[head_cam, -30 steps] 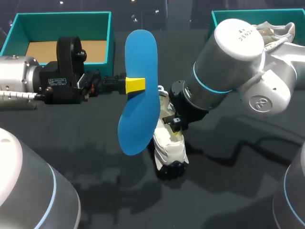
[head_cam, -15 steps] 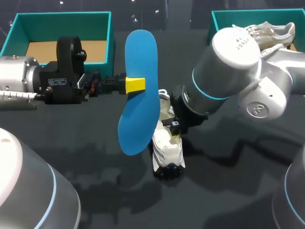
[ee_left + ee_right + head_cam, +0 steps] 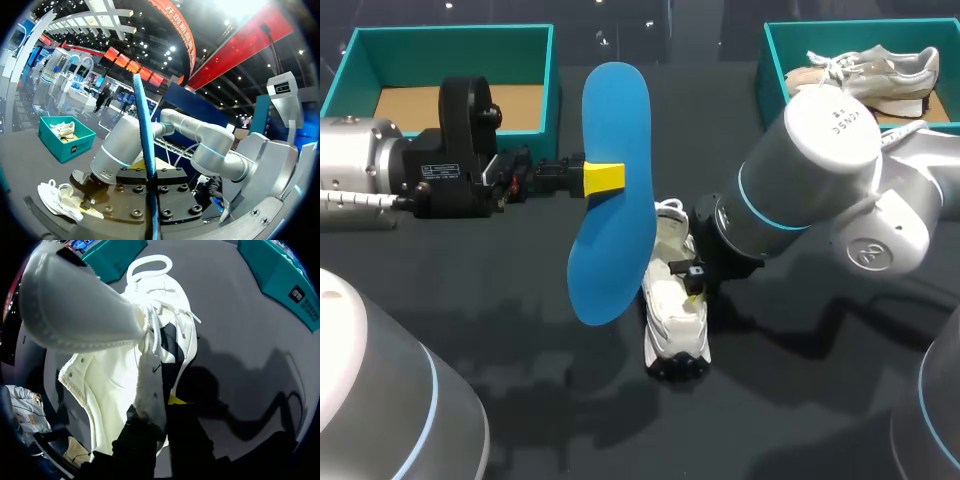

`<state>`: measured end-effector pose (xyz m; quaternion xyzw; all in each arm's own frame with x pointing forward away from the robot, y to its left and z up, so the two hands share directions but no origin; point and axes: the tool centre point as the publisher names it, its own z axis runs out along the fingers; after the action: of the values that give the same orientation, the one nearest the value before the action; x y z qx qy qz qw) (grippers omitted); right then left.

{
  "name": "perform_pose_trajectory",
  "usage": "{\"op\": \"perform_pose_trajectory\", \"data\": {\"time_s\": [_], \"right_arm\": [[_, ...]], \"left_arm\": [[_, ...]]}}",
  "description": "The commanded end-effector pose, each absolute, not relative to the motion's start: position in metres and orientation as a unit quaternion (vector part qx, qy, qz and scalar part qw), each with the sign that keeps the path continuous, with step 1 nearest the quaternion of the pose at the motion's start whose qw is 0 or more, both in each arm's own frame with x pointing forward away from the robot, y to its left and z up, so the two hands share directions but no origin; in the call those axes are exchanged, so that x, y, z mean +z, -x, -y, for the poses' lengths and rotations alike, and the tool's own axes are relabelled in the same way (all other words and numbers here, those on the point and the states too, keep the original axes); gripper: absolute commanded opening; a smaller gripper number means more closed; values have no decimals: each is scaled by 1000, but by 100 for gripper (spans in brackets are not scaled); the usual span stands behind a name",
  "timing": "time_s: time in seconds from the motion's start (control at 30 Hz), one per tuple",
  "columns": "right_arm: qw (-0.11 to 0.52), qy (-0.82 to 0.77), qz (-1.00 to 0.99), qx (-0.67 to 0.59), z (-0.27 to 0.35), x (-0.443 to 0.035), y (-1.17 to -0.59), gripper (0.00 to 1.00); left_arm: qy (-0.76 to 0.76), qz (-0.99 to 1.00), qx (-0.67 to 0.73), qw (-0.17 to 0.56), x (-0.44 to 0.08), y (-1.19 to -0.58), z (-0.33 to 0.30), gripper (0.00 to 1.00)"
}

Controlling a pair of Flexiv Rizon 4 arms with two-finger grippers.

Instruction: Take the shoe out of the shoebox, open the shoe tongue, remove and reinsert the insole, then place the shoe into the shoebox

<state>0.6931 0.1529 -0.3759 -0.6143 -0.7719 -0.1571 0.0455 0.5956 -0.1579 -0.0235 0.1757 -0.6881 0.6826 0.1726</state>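
Note:
My left gripper [image 3: 603,177] is shut on a blue insole [image 3: 615,200] and holds it upright on its edge above the table's middle. The left wrist view shows that insole [image 3: 144,145] edge-on, rising from between the fingers of the left gripper [image 3: 152,195]. A white shoe [image 3: 673,305] lies on the dark table just right of the insole, toe toward the back. My right gripper [image 3: 692,283] is shut on the side wall of the shoe's opening. Seen from the right wrist, the shoe [image 3: 120,375] has its tongue [image 3: 75,305] lifted, and the right gripper [image 3: 162,412] pinches the upper's edge.
A teal shoebox [image 3: 545,80] with a bare cardboard floor stands at the back left. Another teal shoebox [image 3: 772,60] at the back right holds a second, beige shoe [image 3: 865,70]. My right arm's thick elbow [image 3: 820,170] hangs over the table's right half.
My right arm has shifted down and toward the front, uncovering the beige shoe in the right box. The white shoe has turned straighter in its grip. The left arm and insole have stayed put.

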Motion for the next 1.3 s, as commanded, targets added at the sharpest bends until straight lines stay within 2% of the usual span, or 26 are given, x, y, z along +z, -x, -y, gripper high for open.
{"op": "perform_pose_trajectory", "data": {"time_s": [0.03, 0.13, 0.2, 0.33, 0.43, 0.5, 0.57, 0.6, 0.83, 1.23, 1.3], "right_arm": [[51, 614, 770, -163, -152, -381, -694, 0], [53, 613, 771, -165, -151, -383, -694, 5], [56, 612, 771, -166, -150, -383, -694, 27], [59, 612, 770, -171, -150, -382, -696, 33], [62, 611, 769, -175, -150, -380, -698, 50], [63, 610, 769, -177, -150, -376, -699, 80], [66, 608, 770, -182, -149, -369, -699, 98], [68, 609, 769, -182, -149, -365, -699, 100], [113, 595, 757, -245, -140, -337, -697, 100], [113, 595, 757, -245, -140, -337, -697, 100], [109, 582, 757, -276, -138, -324, -695, 100]], "left_arm": [[-175, 688, 683, 173, -24, -597, 160, 0], [-175, 688, 683, 173, -24, -597, 160, 0], [-175, 688, 683, 173, -24, -597, 160, 0], [-175, 688, 683, 173, -24, -597, 160, 0], [-175, 688, 683, 173, -24, -597, 160, 0], [-175, 688, 683, 173, -24, -597, 160, 0], [-175, 688, 683, 173, -24, -597, 160, 0], [-175, 688, 683, 173, -24, -597, 160, 0], [-175, 688, 683, 173, -24, -597, 160, 0], [-175, 688, 683, 173, -24, -597, 160, 0], [-175, 688, 683, 173, -24, -597, 160, 0]]}}
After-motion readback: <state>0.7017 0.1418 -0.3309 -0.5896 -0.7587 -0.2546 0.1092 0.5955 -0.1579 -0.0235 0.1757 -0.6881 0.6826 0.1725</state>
